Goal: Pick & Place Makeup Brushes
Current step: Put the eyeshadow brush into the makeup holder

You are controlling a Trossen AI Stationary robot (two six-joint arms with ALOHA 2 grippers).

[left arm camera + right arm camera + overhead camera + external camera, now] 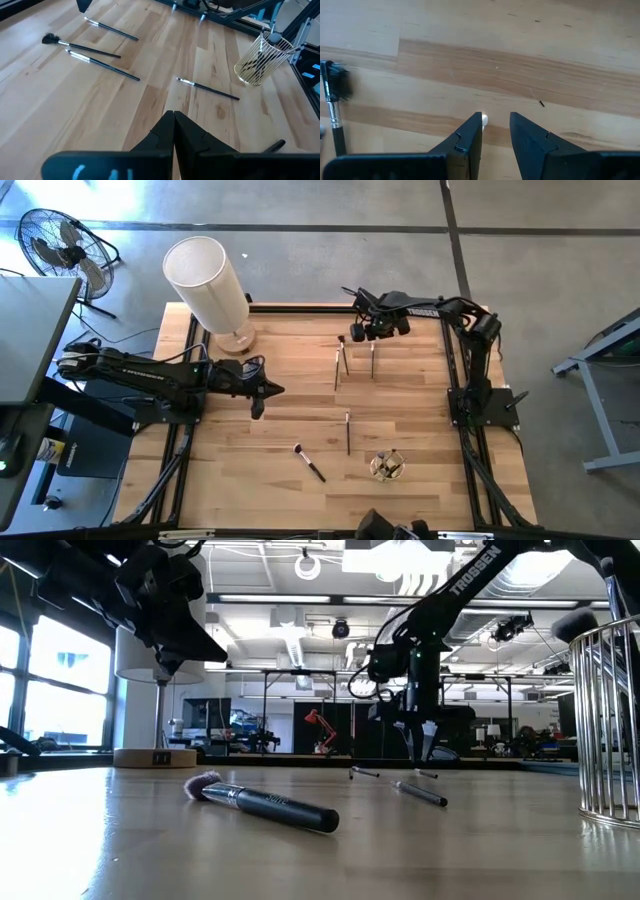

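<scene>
Several slim makeup brushes lie flat on the wooden table: a pair [340, 363] and one more [373, 360] near the far edge, one in the middle [347, 432], and a thicker dark one [309, 463] nearer. In the low view the thick brush [265, 803] lies in front. A wire cup [388, 465] holds more brushes. My right gripper [372, 333] is open, low over the far brushes; its wrist view shows its fingers [496, 120] apart, a white tip [484, 119] beside one finger and a dark-bristled brush [334, 102] off to the side. My left gripper [262, 400] is shut, raised over the table's left part. My right gripper points down at the table with its fingers apart. A small white brush tip [484, 119] shows at the inner edge of one finger [470, 132]. Whether that finger touches it, I cannot tell.
A white lamp shade [208, 280] on a round base stands at the far left corner. The wire cup [260, 59] sits near the right near corner. Black frame rails run along the table's left and right edges. Bare wood lies between the left gripper [173, 120] and the middle brush [207, 88].
</scene>
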